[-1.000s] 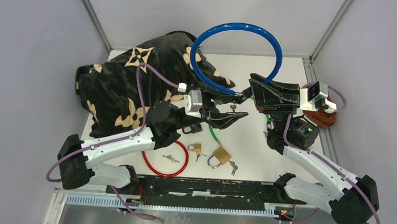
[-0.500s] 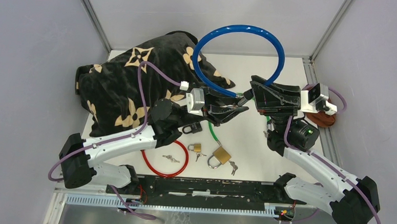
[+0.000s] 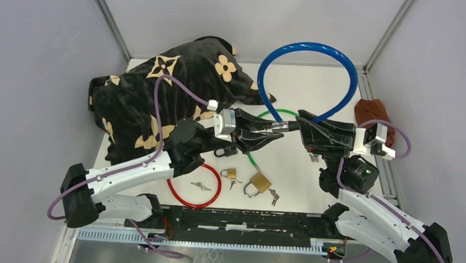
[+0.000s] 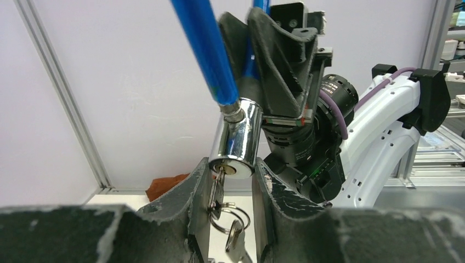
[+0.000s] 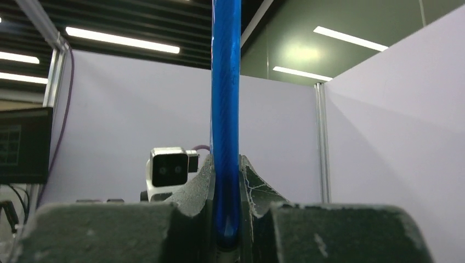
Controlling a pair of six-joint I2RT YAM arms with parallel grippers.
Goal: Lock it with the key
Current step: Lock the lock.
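Right gripper [image 5: 226, 164] was clenched on the blue cable lock [image 5: 226, 82], evidently to steady its chrome cylinder [image 4: 237, 137] at the overhead frame's centre. The key [image 4: 219, 185] sat in the keyhole. Left gripper [image 4: 231, 183] flanked it for turning; whether it actually pinched the key could not be told.

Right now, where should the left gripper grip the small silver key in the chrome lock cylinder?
Pinch the silver key by its flat head, coming along the chrome cylinder's axis from the keyhole end: it sticks straight out, between the left gripper's fingers, keyring dangling.
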